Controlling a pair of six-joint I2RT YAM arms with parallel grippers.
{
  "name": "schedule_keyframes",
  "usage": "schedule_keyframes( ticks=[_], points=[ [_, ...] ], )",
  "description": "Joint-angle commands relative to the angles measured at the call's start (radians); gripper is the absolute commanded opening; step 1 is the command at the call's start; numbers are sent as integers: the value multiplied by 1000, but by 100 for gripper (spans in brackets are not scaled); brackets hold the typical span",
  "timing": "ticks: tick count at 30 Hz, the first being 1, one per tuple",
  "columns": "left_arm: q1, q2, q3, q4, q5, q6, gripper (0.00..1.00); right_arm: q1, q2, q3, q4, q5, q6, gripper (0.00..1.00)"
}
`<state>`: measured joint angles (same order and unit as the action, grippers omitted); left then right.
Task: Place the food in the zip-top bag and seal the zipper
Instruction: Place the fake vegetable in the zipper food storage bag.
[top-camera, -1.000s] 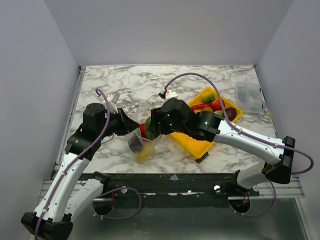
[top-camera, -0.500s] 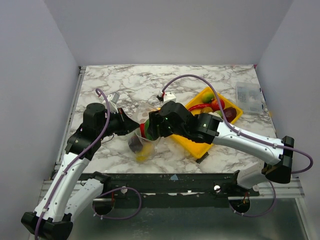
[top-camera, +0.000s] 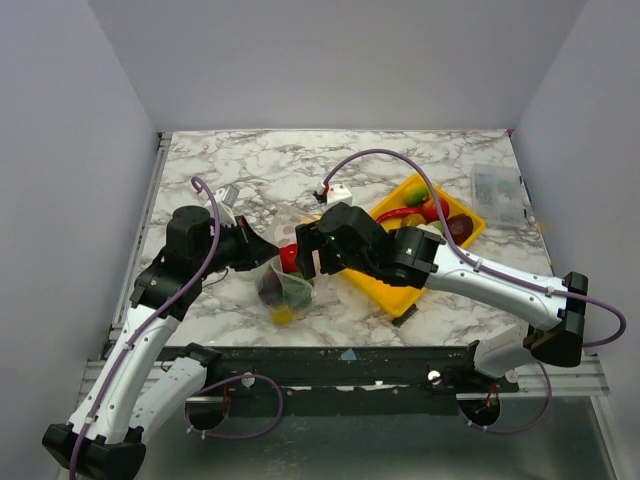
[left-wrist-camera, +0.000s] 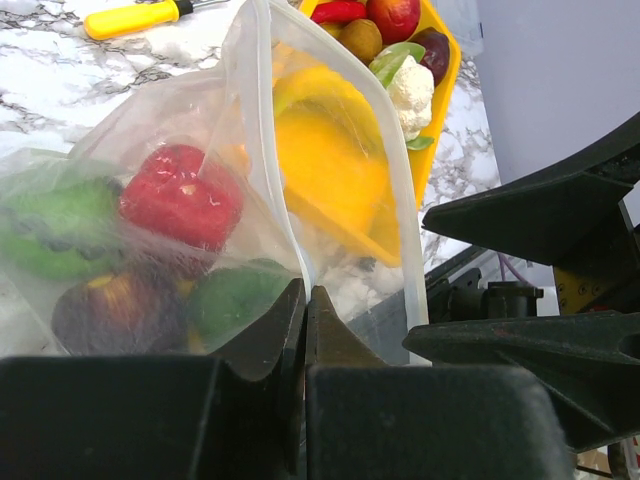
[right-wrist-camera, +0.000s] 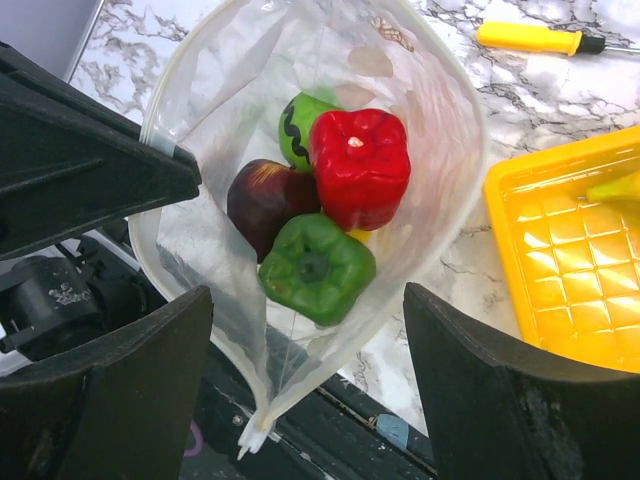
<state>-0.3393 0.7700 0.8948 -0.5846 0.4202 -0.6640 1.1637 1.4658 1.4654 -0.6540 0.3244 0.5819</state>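
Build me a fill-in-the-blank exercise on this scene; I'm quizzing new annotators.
1. The left tool is ____ on the zip-top bag's rim.
2. The right tool's jaws stand ____ above the bag's mouth.
3. The red pepper lies ____ the bag.
4. The cauliflower lies in the yellow ____.
Missing words: shut; open; inside; tray.
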Motion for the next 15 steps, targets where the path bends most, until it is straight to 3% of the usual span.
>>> schedule_keyframes(
  ticks=[1,9,15],
  points=[
    [7,-10,6,12,12,-3,0,8,-8,19,-4,31,-15,80],
    [6,-8,-2,16,14,-3,0,7,-66,-3,-41,153,8,80],
    [6,-5,-2,21,17,0,0,7,-138,-25,-90,386,33,80]
  ],
)
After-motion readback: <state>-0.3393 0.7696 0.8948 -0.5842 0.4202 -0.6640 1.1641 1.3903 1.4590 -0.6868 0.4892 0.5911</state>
